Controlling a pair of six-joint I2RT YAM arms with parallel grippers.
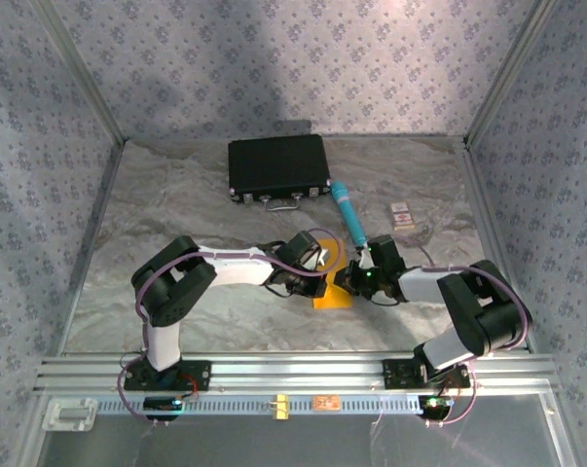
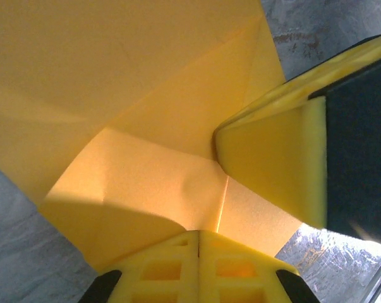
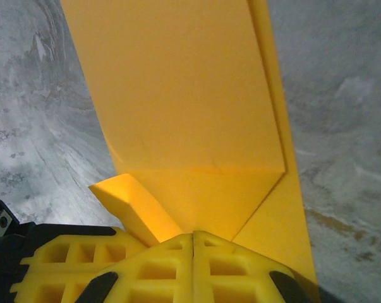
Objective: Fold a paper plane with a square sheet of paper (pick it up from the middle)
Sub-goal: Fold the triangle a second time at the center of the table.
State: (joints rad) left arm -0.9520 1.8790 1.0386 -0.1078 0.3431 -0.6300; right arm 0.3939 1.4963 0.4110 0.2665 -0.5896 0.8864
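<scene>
I am reading both pairs of fingers as fully closed. The left gripper (image 2: 198, 235) is showing its 2 yellow fingertips butted together with no gap, and the right gripper (image 3: 193, 235) is showing the same. Both sets of tips are meeting the square sheet of paper (image 3: 190, 95). I cannot tell whether a layer is pinched between them or whether they are only pressing down on it.

The sheet is already carrying folds: 1 flap is lying over the main panel with a diagonal edge running to the right tips, and a short crease is ending at the left tips. I judge the 2 grippers are sitting almost nose to nose so that 1 is pinning the paper while the other is sharpening a crease.

The sheet is lying on the marbled worktop (image 1: 176, 204) toward its near edge, a little right of the middle. The black case (image 1: 278, 167) is sitting at the far edge. The teal tube (image 1: 348, 212) is lying just off the case's near right corner, and both are lying apart from the paper.
</scene>
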